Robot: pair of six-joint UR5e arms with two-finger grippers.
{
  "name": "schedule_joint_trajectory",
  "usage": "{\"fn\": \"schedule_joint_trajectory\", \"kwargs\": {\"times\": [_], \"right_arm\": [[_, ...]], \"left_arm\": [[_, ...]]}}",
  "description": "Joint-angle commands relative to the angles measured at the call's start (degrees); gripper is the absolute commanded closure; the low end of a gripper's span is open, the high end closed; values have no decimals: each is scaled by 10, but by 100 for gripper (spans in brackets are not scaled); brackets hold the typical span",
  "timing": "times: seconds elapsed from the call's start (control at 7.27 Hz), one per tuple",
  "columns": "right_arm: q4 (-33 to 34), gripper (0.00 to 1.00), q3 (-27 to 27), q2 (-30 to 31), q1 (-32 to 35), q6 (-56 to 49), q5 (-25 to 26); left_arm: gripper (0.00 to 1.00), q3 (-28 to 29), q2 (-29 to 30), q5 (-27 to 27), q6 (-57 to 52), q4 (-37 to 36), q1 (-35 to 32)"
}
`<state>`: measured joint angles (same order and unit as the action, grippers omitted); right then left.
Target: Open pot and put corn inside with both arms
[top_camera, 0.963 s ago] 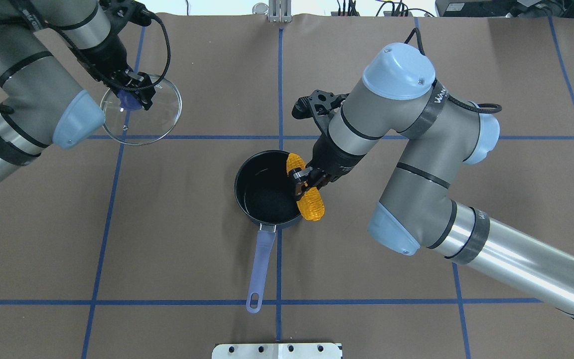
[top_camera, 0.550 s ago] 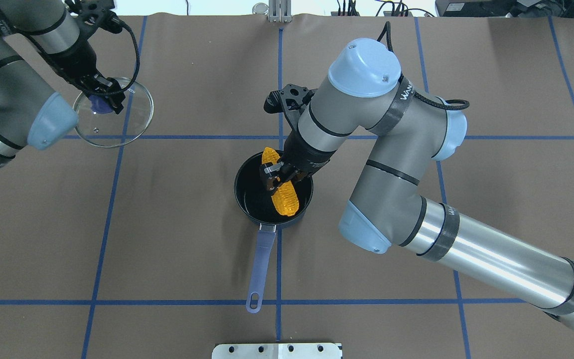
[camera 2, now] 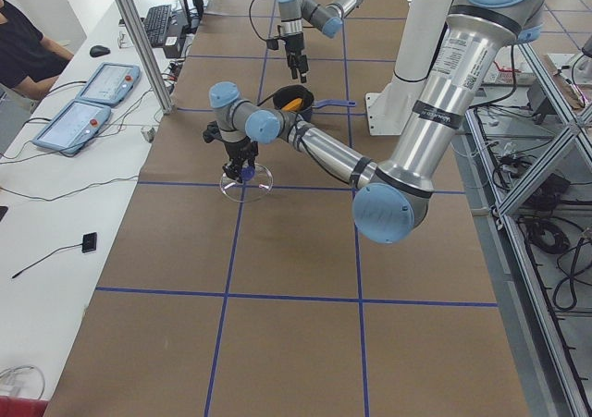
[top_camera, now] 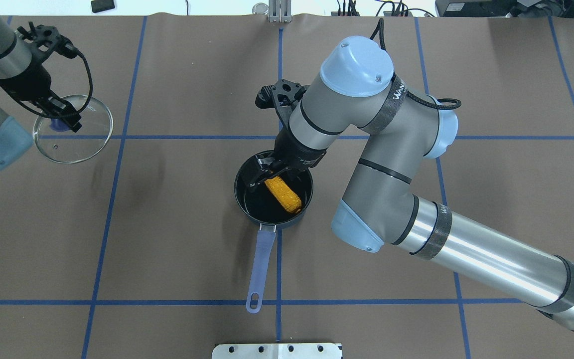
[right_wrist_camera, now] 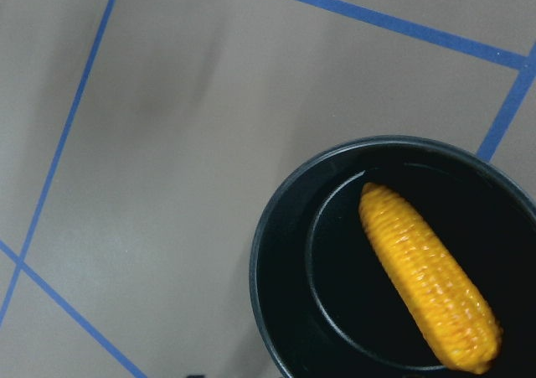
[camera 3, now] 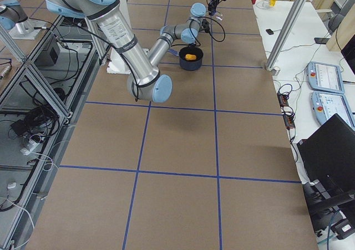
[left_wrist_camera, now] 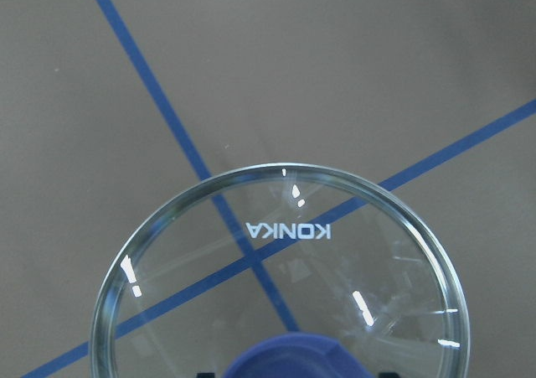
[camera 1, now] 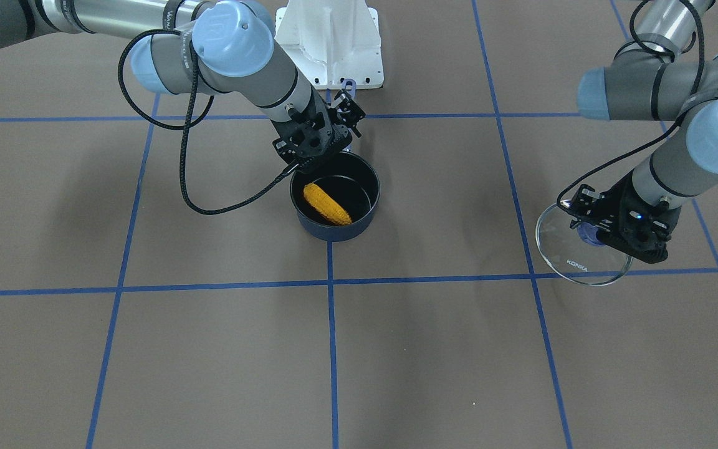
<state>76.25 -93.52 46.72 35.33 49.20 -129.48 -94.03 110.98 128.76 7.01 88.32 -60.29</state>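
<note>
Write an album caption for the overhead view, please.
The corn lies in the pot beneath the open right gripper, while the left gripper holds the glass lid aside.

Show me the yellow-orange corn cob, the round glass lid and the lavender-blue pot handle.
yellow-orange corn cob [top_camera: 283,193], overhead exterior view, middle of the cob.
round glass lid [top_camera: 83,137], overhead exterior view, bare glass.
lavender-blue pot handle [top_camera: 262,263], overhead exterior view, mid-shaft.

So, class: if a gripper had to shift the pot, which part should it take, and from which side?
Probably the long handle, from above, jaws across its narrow width. It runs level and straight, sticking out from the pot towards the robot, away from the open right gripper hanging over the corn inside.
</note>
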Motion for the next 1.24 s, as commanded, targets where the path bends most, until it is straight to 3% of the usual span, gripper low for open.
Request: {"fn": "schedule_joint_trajectory", "kwargs": {"times": [0.0,0.83,1.1], "right_arm": [[0,0,0,1,23,-2,0],[5,0,-3,51,109,-22,-9],[3,0,-30,80,113,-22,-9]], "left_arm": [[31,0,-36,12,-3,19,-1],[28,24,-51,13,-2,18,8],[28,28,-50,14,-2,19,11]]}}
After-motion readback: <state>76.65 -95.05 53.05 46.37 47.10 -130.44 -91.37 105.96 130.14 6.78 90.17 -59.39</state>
